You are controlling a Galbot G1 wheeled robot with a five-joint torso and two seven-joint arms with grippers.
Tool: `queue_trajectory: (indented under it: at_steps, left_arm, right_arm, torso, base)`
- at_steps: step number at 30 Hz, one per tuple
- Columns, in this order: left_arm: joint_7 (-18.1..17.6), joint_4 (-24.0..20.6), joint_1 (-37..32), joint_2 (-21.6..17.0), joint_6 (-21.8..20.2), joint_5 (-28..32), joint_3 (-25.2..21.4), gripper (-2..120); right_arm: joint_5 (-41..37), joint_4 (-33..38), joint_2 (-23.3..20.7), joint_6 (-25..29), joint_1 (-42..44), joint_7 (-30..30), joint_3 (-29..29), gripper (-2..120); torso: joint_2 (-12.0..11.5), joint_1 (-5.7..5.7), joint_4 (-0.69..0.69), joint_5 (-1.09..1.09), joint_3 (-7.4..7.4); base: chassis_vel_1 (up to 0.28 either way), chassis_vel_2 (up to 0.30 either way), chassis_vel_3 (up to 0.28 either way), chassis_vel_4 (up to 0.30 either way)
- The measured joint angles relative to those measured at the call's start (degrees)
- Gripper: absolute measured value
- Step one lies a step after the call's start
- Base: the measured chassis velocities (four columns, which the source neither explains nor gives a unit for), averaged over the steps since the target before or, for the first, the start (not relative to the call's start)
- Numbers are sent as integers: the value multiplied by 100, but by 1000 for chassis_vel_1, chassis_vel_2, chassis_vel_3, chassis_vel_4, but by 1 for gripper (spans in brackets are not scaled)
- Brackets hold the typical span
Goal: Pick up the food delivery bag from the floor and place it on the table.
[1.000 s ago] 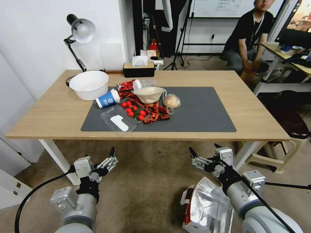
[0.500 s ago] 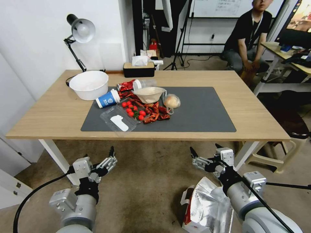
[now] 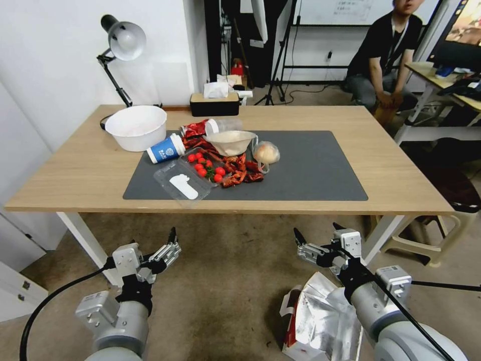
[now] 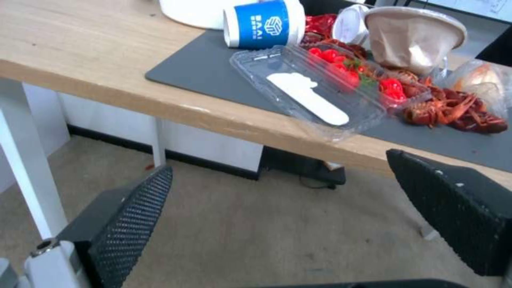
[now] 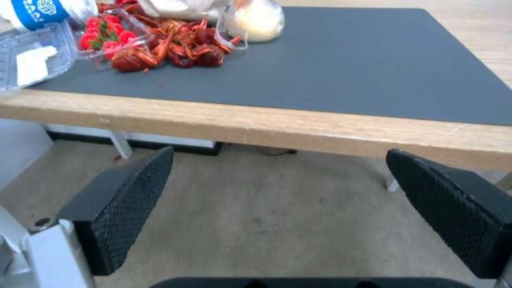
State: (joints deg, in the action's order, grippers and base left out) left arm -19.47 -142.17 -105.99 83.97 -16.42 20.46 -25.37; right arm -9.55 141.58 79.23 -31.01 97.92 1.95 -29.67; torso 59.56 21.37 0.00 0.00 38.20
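Hovering above the floor before the table's front edge, the left gripper has its fingers spread and empty. Beside it to the right, the right gripper is likewise spread, holding nothing. Under the right arm, the food delivery bag lies on the floor, foil lining showing.

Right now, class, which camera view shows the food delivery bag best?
The head view: the food delivery bag lies open on the floor under the right arm, foil lining visible. Both wrist views face the table instead.
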Motion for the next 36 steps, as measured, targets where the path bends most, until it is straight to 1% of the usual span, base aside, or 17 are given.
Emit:
queue_trajectory:
  at_steps: [1, 2, 4, 6, 8, 9, 12, 13, 15, 20, 23, 24, 27, 28, 36]
  left_arm:
    - [-1, 0, 2, 0, 0, -3, -3, 100]
    - [-1, 0, 2, 0, 0, -3, -3, 100]
    - [-2, 0, 7, -7, 0, -10, -18, 100]
    - [-3, 0, 8, -8, 0, -10, -21, 100]
    - [-3, 0, 12, -13, 7, -7, -27, 100]
    - [-3, 0, 12, -13, 7, -7, -27, 100]
    - [-5, 4, 17, -9, 10, -13, -23, 100]
    - [-5, 4, 17, -9, 10, -13, -23, 100]
    - [-5, 9, 20, -12, 9, -20, -22, 100]
    - [-2, 13, 22, -15, 33, -20, -24, 100]
    - [2, 13, 14, -17, 57, -24, -27, 100]
    - [2, 13, 14, -17, 57, -24, -27, 100]
    - [5, 7, 9, -17, 59, -32, -29, 100]
    - [5, 7, 9, -17, 59, -32, -29, 100]
    - [5, -21, -8, -7, 39, -42, -26, 100]
  right_arm:
    - [0, -1, -1, 0, -2, 0, -1, 100]
    - [0, -1, -1, 0, -2, 0, -1, 100]
    - [9, -13, 5, -4, -11, 0, 0, 100]
    - [12, -16, 8, -5, -12, 1, 0, 100]
    - [35, -18, 23, -9, -18, 12, 4, 100]
    - [35, -18, 23, -9, -18, 12, 4, 100]
    - [61, -23, 19, -24, -12, 28, 1, 100]
    - [61, -23, 19, -24, -12, 28, 1, 100]
    - [67, -23, 20, -30, -11, 31, 0, 100]
    - [70, -23, 21, -33, -8, 34, 0, 100]
    - [72, -23, 20, -35, -10, 36, 0, 100]
    - [72, -23, 20, -35, -10, 36, 0, 100]
    - [88, -24, 20, -43, -12, 44, -2, 100]
    - [88, -24, 20, -43, -12, 44, -2, 100]
    - [100, -24, 10, -47, -5, 59, -7, 100]
  torso:
    - [-53, -22, 0, 0, -30]
    - [-53, -22, 0, 0, -30]
    - [-198, -85, 0, 0, -112]
    - [-222, -95, 0, 0, -126]
    - [-337, -147, 0, 0, -190]
    - [-337, -147, 0, 0, -190]
    - [-511, -226, 0, 0, -287]
    - [-511, -226, 0, 0, -287]
    - [-612, -266, 0, 0, -344]
    - [-703, -307, 0, 0, -397]
    - [-816, -355, 0, 0, -461]
    - [-816, -355, 0, 0, -461]
    - [-942, -406, 0, 0, -535]
    - [-942, -406, 0, 0, -535]
    - [-1179, -508, 0, 0, -671]
  base:
    - [0, 0, 0, 0]
    - [0, 0, 0, 0]
    - [0, 0, 0, 0]
    - [0, 0, 0, 0]
    - [0, 0, 0, 0]
    - [0, 0, 0, 0]
    - [0, 0, 0, 0]
    - [0, 0, 0, 0]
    - [0, 0, 0, 0]
    - [0, 0, 0, 0]
    - [0, 0, 0, 0]
    - [0, 0, 0, 0]
    - [0, 0, 0, 0]
    - [0, 0, 0, 0]
    - [0, 0, 0, 0]
